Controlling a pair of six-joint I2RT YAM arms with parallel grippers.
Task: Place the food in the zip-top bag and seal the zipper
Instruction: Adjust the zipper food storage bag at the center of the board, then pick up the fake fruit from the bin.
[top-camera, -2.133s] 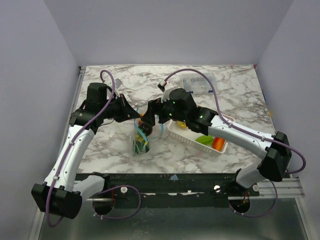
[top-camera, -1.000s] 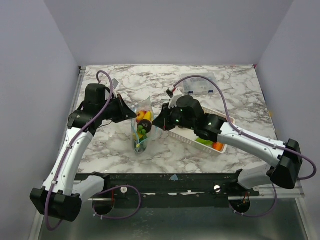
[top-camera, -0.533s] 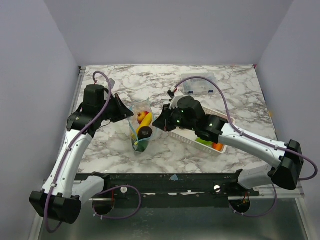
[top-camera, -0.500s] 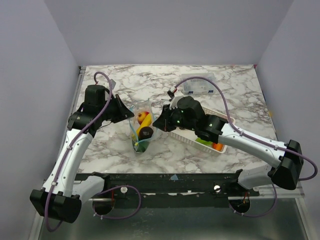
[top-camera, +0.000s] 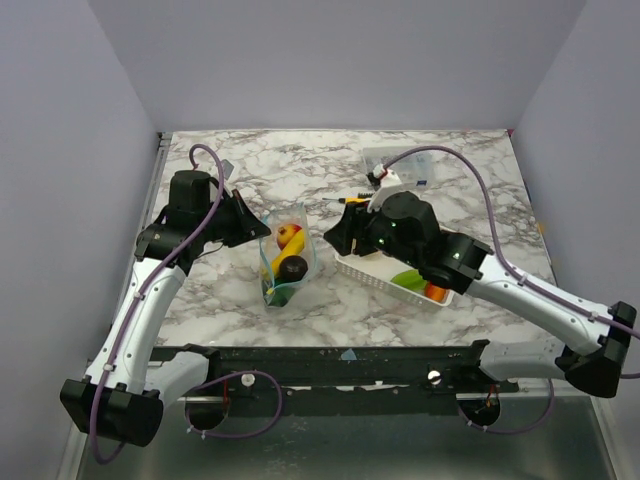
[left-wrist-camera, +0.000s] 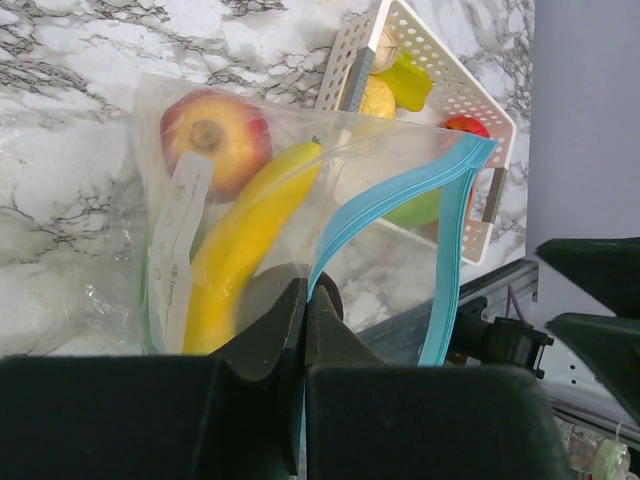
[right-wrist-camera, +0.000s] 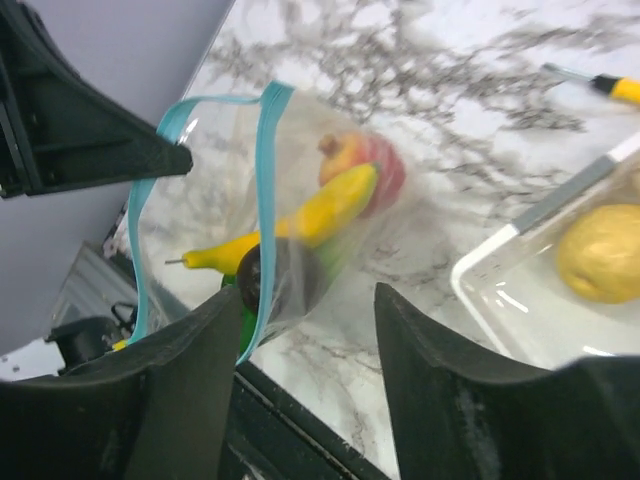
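So, left gripper (left-wrist-camera: 303, 310): pinched tight on the zipper (right-wrist-camera: 263, 200), holding the bag's mouth up
right gripper (right-wrist-camera: 305, 295): jaws apart, nothing in them, hanging between bag and basket
zip-top bag (top-camera: 285, 255): clear floppy plastic with a light-blue strip, mouth gaping, mid-counter, just left of the basket
in the bag: red apple (left-wrist-camera: 215, 135), yellow banana (left-wrist-camera: 255, 225), dark round piece (right-wrist-camera: 280, 275), something green at the bottom
basket (top-camera: 350, 268): white slotted plastic, rectangular, toward the counter's right edge; holds a green piece (top-camera: 405, 278), an orange piece (top-camera: 436, 290) and a lumpy yellow piece (right-wrist-camera: 600, 250)
counter (top-camera: 300, 160): white-grey marble look

Right hand (top-camera: 332, 236) opened, drawn back from zip-top bag (top-camera: 286, 256) toward basket (top-camera: 368, 279)
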